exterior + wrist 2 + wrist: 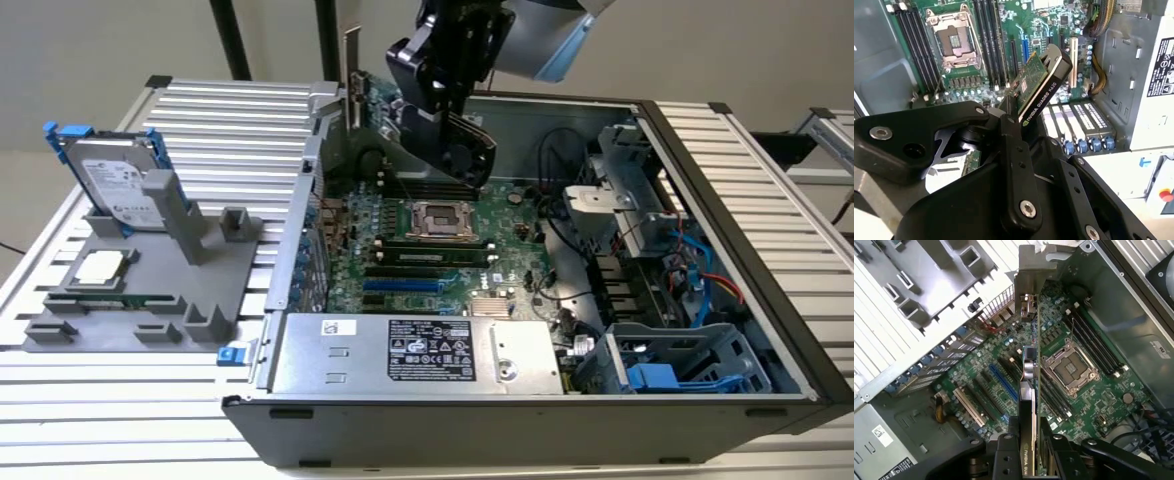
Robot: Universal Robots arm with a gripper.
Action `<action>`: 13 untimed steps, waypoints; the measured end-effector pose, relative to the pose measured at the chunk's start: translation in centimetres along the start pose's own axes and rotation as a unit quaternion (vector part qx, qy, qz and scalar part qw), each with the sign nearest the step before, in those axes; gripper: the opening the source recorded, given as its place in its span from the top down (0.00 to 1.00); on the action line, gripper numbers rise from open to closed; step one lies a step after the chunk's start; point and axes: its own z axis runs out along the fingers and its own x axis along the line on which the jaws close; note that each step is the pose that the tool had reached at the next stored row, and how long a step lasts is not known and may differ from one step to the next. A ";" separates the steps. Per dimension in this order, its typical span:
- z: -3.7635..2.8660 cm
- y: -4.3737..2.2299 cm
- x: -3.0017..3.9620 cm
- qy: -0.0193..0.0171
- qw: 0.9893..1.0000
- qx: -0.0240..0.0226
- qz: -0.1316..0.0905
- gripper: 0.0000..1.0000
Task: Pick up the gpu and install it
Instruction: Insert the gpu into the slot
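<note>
My gripper is shut on the gpu, a green card with a black cooler, and holds it in the air inside the open computer case. The card hangs tilted above the motherboard, apart from the slots. Its silver end bracket points toward the case's rear wall on the exterior view's left. The first wrist view has the gpu edge-on, bracket far from the gripper, between the blue slot and the processor socket. In the second wrist view the black fingers clamp the gpu.
A grey fixture outside the case carries a silver hard drive with blue rails, a processor chip and a memory stick. Inside the case are the processor socket, power supply, cables and drive cage.
</note>
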 end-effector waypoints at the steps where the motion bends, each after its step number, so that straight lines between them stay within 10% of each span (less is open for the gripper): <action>1: 0.00 0.00 0.00 0.000 1.000 0.000 -0.004 1.00; 13: 0.00 0.00 0.00 0.003 0.999 0.000 -0.054 1.00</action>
